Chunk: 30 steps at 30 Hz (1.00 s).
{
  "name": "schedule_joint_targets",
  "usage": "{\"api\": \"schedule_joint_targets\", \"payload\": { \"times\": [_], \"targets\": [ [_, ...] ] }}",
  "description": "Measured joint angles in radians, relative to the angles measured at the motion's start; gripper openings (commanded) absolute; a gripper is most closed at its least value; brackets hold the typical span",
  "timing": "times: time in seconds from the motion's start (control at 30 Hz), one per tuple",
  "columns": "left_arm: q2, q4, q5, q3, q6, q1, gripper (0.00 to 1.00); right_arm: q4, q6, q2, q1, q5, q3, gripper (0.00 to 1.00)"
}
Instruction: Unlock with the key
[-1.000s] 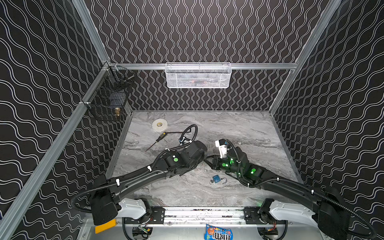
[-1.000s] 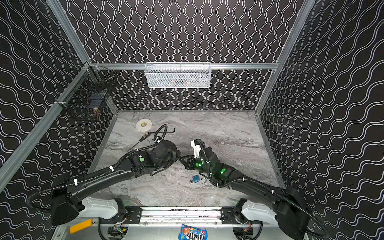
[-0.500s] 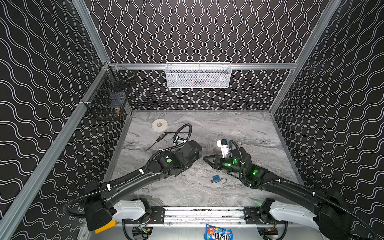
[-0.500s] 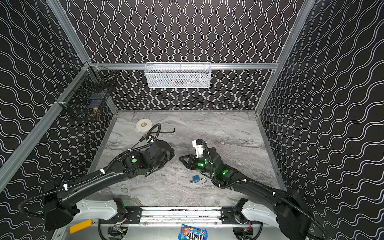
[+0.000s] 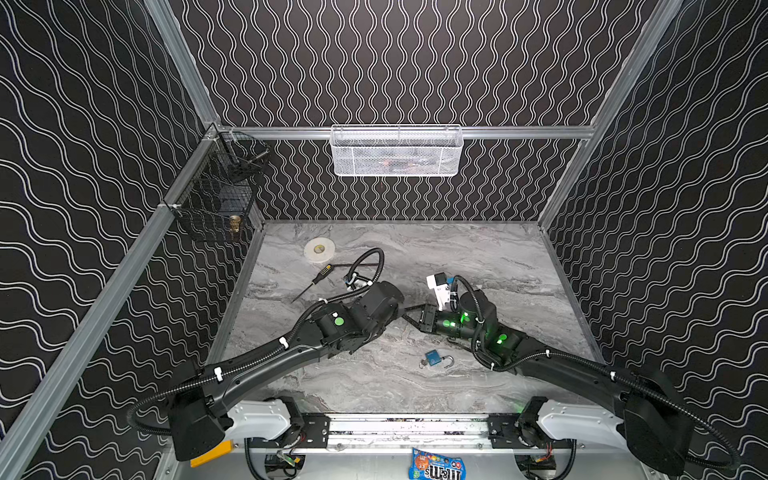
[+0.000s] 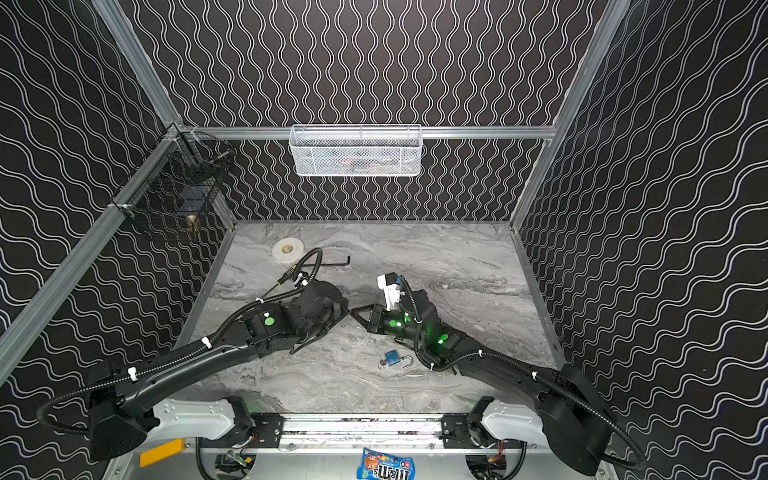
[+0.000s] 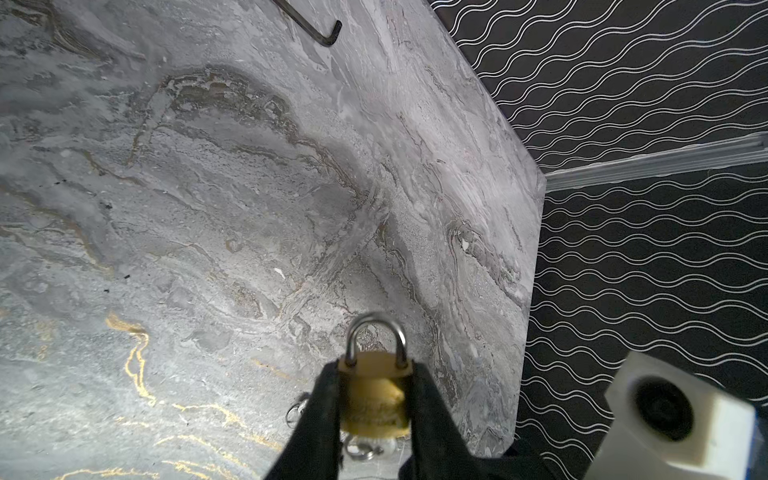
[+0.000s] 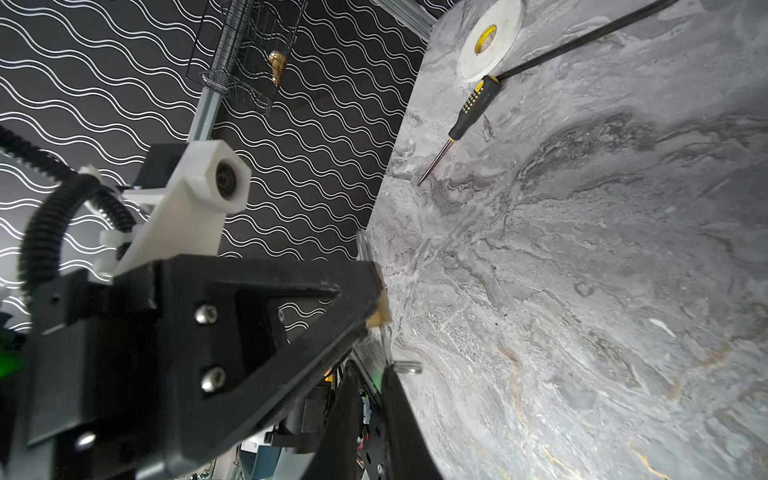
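Left hand (image 7: 374, 376) pinches the brass padlock (image 7: 374, 395) by its sides, shackle closed, above the table (image 5: 478, 257). The key (image 8: 385, 345) sticks out from the padlock's base. Just right of the padlock, the right hand (image 8: 369, 374) has its fingers nearly together at the key; whether they grip it I cannot tell.

Grey marbled counter (image 5: 478, 257) with gold veins, walls (image 5: 395, 62) black with white wavy lines, brass padlock (image 7: 374, 390) with silver shackle, blue padlock (image 5: 433, 358) near centre, white tape roll (image 5: 319, 250) with yellow core, screwdriver (image 5: 321, 273) handle black and yellow, white mesh basket (image 5: 397, 151), black wire basket (image 5: 208, 208).
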Motion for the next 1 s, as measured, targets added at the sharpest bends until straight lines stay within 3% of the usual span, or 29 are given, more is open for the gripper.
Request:
{"api": "schedule_joint_targets", "payload": {
  "times": [0.67,1.0],
  "targets": [
    [0.027,-0.002,0.006,0.041,0.011,-0.002,0.03,0.007,-0.028,0.032,0.001,0.01,0.008,0.04],
    [0.046,0.007,-0.018,0.041,0.029,-0.037,0.03,-0.1,-0.054,0.014,0.002,0.051,0.045,0.01]
  ]
}}
